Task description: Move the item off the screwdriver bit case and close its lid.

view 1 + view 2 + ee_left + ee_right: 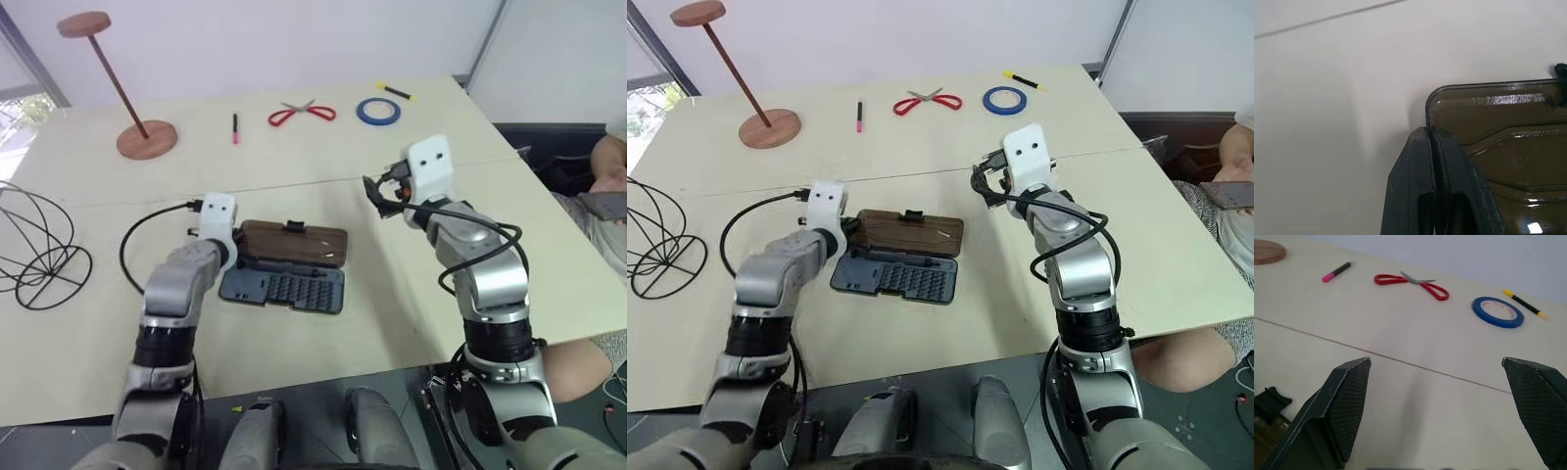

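1. Beside the lid [1498, 147], at its 9 o'clock corner, left gripper [1429, 134] is sitting pressed together, gripping the lid's edge.
2. Screwdriver bit case [284, 289] is lying open.
3. Right gripper [1449, 401] is hovering spread wide at 2 o'clock.
4. Wire sphere [34, 245] is resting at 9 o'clock, well apart.

The left hand [1431, 134] has its two black fingers pressed together, the arm bent and pointing forward and a little downward. The right hand [1442, 406] is held higher and level, its fingers spread wide apart.
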Robot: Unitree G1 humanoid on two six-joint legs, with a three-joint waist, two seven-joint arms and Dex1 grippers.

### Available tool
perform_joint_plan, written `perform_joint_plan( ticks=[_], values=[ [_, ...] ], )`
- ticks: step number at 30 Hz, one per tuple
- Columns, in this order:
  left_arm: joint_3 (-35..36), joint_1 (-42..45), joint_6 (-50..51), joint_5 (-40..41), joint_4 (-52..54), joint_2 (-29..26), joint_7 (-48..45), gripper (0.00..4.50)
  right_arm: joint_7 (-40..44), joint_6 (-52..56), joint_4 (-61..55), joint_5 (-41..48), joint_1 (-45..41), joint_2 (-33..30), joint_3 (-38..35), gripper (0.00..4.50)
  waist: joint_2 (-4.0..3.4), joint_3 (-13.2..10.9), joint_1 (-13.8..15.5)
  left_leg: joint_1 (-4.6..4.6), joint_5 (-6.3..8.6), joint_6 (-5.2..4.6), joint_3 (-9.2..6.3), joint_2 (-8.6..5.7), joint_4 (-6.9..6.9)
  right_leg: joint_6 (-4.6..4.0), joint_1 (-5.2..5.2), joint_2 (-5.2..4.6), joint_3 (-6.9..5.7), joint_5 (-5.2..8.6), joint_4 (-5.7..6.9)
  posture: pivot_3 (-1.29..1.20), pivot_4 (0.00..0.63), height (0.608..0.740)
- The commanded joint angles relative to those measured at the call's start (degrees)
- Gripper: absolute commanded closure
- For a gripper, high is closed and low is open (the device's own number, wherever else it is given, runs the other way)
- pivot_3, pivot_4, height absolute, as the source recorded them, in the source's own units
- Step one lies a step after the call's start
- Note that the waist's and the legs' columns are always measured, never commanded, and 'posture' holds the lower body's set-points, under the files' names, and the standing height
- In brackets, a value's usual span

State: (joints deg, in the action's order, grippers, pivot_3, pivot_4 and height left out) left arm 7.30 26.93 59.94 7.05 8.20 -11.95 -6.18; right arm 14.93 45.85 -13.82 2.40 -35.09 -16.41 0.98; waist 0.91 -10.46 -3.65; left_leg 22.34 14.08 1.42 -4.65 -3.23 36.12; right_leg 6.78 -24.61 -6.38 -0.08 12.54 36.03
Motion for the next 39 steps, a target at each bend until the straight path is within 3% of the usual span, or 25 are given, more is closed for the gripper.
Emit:
perform_joint_plan(
  ticks=[1,6,13,23,39],
  values=[
    [5.8,-3.5,5.2,-0.9,1.9,2.9,5.8,4.46,1.2,-1.3,-0.2,0.5,-2.4,-0.5,0.7,0.00,0.00,0.0,0.0,0.00,0.00,0.00,0.00,0.00,0.01,0.00,0.00,0.00,0.00,0.00,0.02,0.00,0.150,0.740],
    [8.3,-5.0,5.7,-2.0,5.5,9.9,12.4,4.46,3.0,-1.9,1.7,0.8,-4.1,-0.8,1.9,0.00,0.01,0.0,0.3,0.00,0.00,0.00,0.02,-0.01,0.03,0.00,0.03,-0.01,0.00,0.00,0.00,0.00,0.150,0.740],
    [8.5,-8.3,8.8,-1.7,10.0,12.9,14.9,4.46,5.5,-2.3,3.3,0.8,-6.1,-1.4,3.4,0.00,0.00,0.0,1.0,0.00,0.00,0.00,0.04,-0.02,0.04,0.00,0.05,-0.01,0.00,0.00,-0.02,0.00,0.150,0.740],
    [5.0,-13.8,15.0,-0.2,16.8,11.0,11.3,4.46,6.9,-1.2,2.7,0.8,-6.3,-1.3,4.7,0.00,-0.01,0.0,1.1,0.00,0.01,0.00,0.05,-0.01,0.03,-0.01,0.05,-0.01,0.00,0.00,-0.04,0.00,0.150,0.740],
    [2.6,-15.4,15.6,-0.4,18.8,10.3,9.8,4.46,7.1,-0.3,1.8,0.7,-5.6,-1.5,5.2,0.00,-0.04,0.1,1.2,0.00,0.01,-0.01,0.04,-0.03,0.02,-0.01,0.10,-0.04,-0.01,0.01,-0.11,0.00,0.150,0.740]
  ],
)
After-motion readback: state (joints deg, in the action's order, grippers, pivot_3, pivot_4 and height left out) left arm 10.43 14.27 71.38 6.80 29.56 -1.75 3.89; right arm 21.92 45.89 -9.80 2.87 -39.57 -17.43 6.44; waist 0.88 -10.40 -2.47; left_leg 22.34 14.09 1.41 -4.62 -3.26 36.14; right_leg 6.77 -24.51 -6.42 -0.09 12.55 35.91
